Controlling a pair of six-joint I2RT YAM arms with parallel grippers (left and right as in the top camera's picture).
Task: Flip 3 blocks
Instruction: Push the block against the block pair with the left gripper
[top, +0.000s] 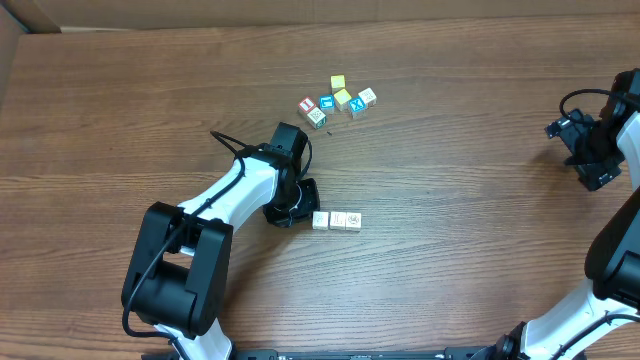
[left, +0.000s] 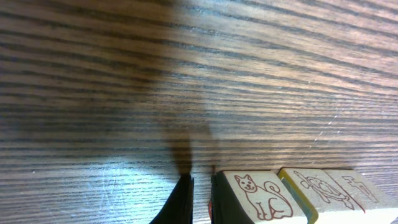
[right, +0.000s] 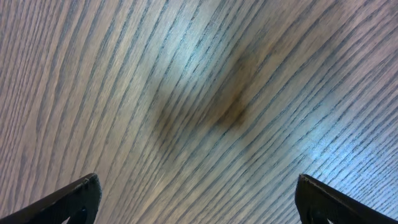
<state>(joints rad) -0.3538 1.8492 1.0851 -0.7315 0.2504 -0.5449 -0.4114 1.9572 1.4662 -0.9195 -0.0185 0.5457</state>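
Three pale blocks lie in a row on the wooden table: one with a red cat drawing (top: 320, 220) (left: 261, 196), a middle one (top: 338, 220) (left: 320, 190) and a third (top: 353, 220) (left: 364, 190). My left gripper (top: 306, 208) (left: 202, 202) is down at the table just left of the row. It is shut with nothing between its fingers, and the right finger (left: 219, 202) rests against the side of the cat block. At the far right edge, well away from the blocks, my right gripper (top: 590, 150) (right: 199, 205) stands open over bare wood.
A cluster of several other small cubes (top: 338, 100), some yellow-topped and one blue with a white X (top: 357, 108), sits further back on the table. The left arm's white links and cable (top: 225, 190) stretch from the front left towards the row.
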